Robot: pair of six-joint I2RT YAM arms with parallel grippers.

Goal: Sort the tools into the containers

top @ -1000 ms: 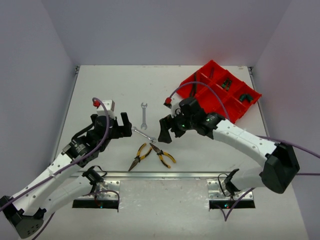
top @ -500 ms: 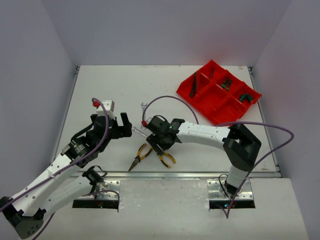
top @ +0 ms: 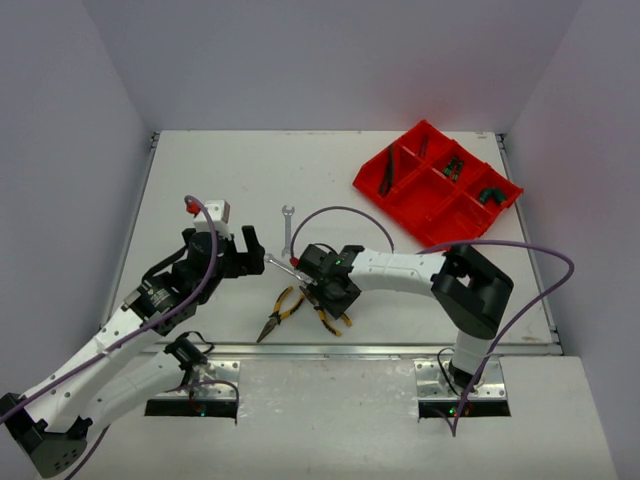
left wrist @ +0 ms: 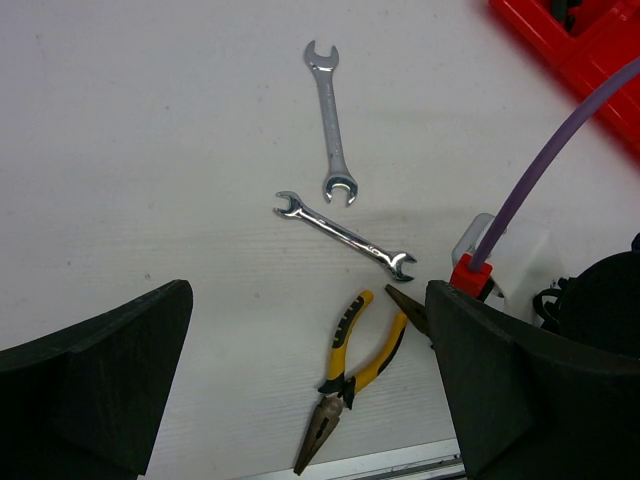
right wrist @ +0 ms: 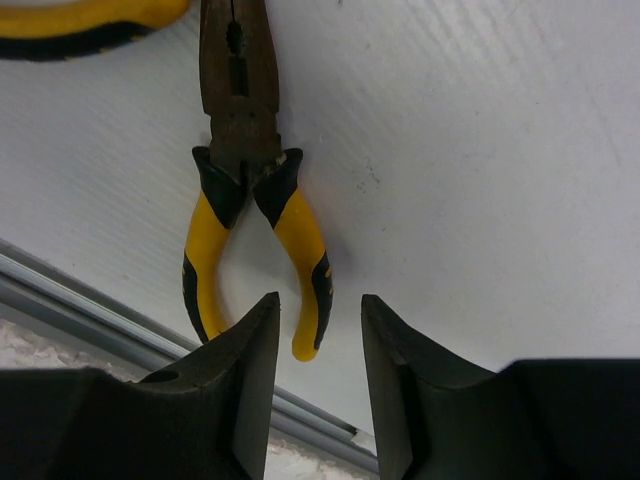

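Note:
Two silver wrenches lie mid-table, one upright (top: 288, 228) (left wrist: 329, 120) and one slanted (top: 283, 267) (left wrist: 345, 236). Two yellow-handled pliers lie near the front edge. The left pair (top: 279, 311) (left wrist: 347, 373) lies free. My right gripper (top: 335, 296) (right wrist: 320, 310) stands low over the right pair (right wrist: 245, 170); its jaws are narrowly open, and the tip of one handle lies between them, untouched. My left gripper (top: 249, 250) (left wrist: 310, 390) hovers wide open and empty, left of the wrenches. The red divided tray (top: 396, 213) (left wrist: 590, 50) sits far right and holds several dark tools (top: 388, 170).
A metal rail (top: 350, 350) (right wrist: 110, 300) runs along the table's near edge, just in front of the pliers. The right arm's purple cable (top: 350, 212) (left wrist: 545, 170) arcs over the table between the wrenches and the tray. Grey walls close in the left, back and right sides.
The right arm has swung from beside the tray down to the right pliers. Its jaws have narrowed around one handle tip. The left arm has not moved.

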